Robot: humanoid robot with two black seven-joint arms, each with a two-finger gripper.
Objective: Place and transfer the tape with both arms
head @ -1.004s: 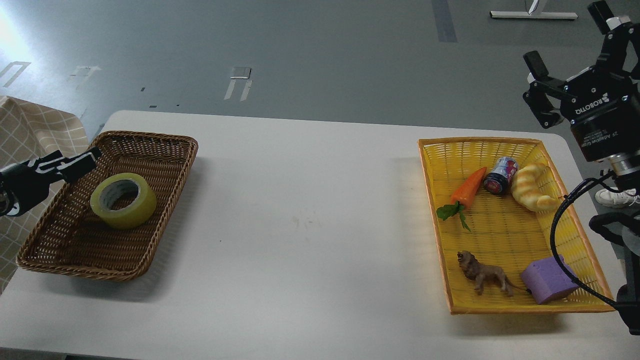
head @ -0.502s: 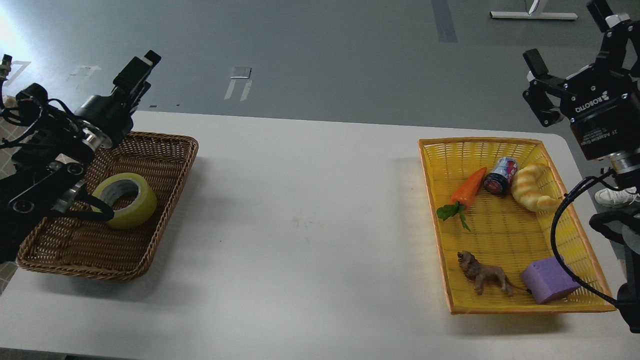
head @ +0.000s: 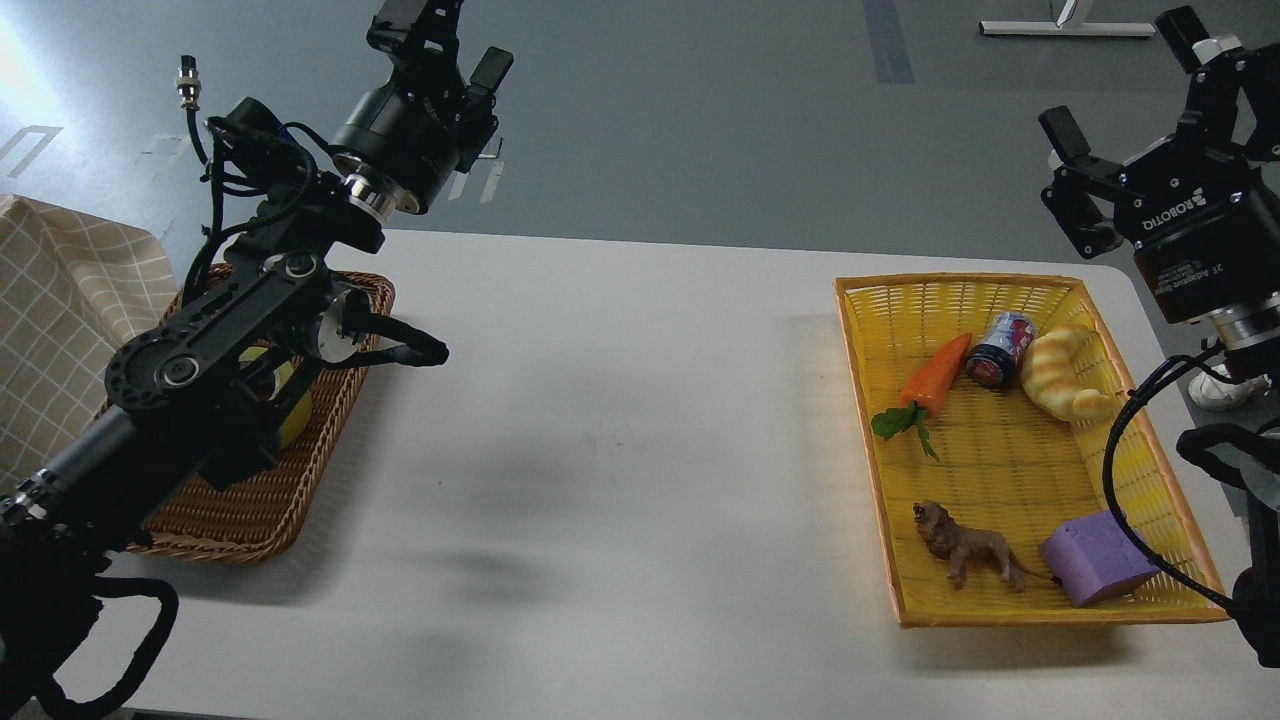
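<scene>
the tape (head: 290, 415), likely light, stiff and slick, suits a grip across its wall; left tool (head: 440, 45) and right tool (head: 1120, 85) both released, holding nothing.

Yellow basket (head: 860, 400) with carrot (head: 935, 374), can (head: 1000, 350), croissant (head: 1065, 385), lion (head: 965, 545), purple block (head: 1095, 558)
</scene>
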